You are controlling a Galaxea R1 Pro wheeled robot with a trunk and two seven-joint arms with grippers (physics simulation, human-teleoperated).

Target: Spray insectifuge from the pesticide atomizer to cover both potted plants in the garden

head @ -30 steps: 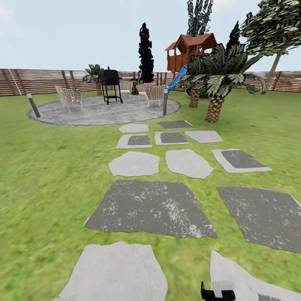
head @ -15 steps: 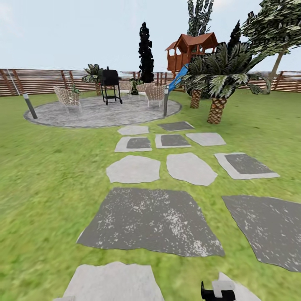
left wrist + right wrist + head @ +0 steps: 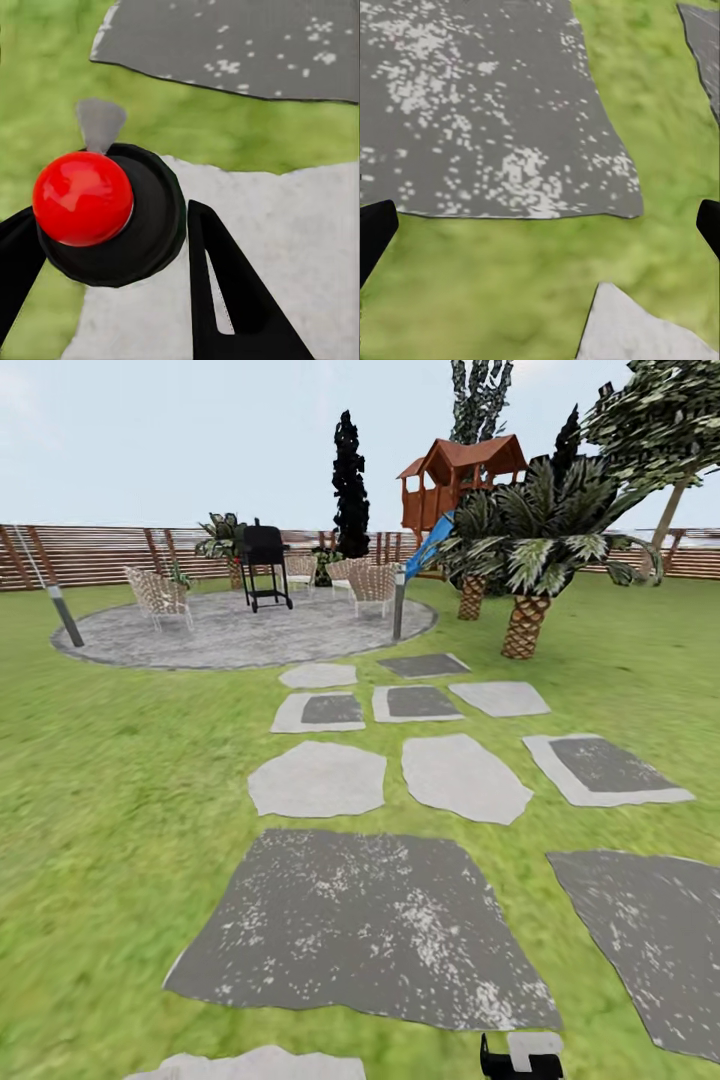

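The pesticide atomizer (image 3: 154, 206) sits in the left hand (image 3: 112, 225). Its round black body is clamped between the two black fingers (image 3: 225, 300), with one glossy red knob (image 3: 82, 199) on top and one grey nozzle (image 3: 100, 124) beside the knob. In that wrist view, one pale stepping stone (image 3: 285, 225) and one dark speckled stone (image 3: 247, 37) lie beneath it, with a strip of grass between them.

The right hand (image 3: 540, 221) is spread wide apart and holds nothing. It hangs over one dark speckled slab (image 3: 472, 97) and the corner of one pale slab (image 3: 637, 330).

In the head view the garden (image 3: 110, 780) is green lawn. Ten stepping stones (image 3: 360, 925) lead to one grey paved round (image 3: 240, 635), and a sliver of an eleventh shows at the lower edge. On or beside the round stand one black grill (image 3: 265, 560), at least three wicker chairs (image 3: 160, 595) and two short posts (image 3: 398, 603). Two scaly-trunked palms (image 3: 525, 625) grow on the right in front of one red-brown play tower (image 3: 460, 475) with a blue slide. A slatted brown fence (image 3: 90, 555) runs behind everything.
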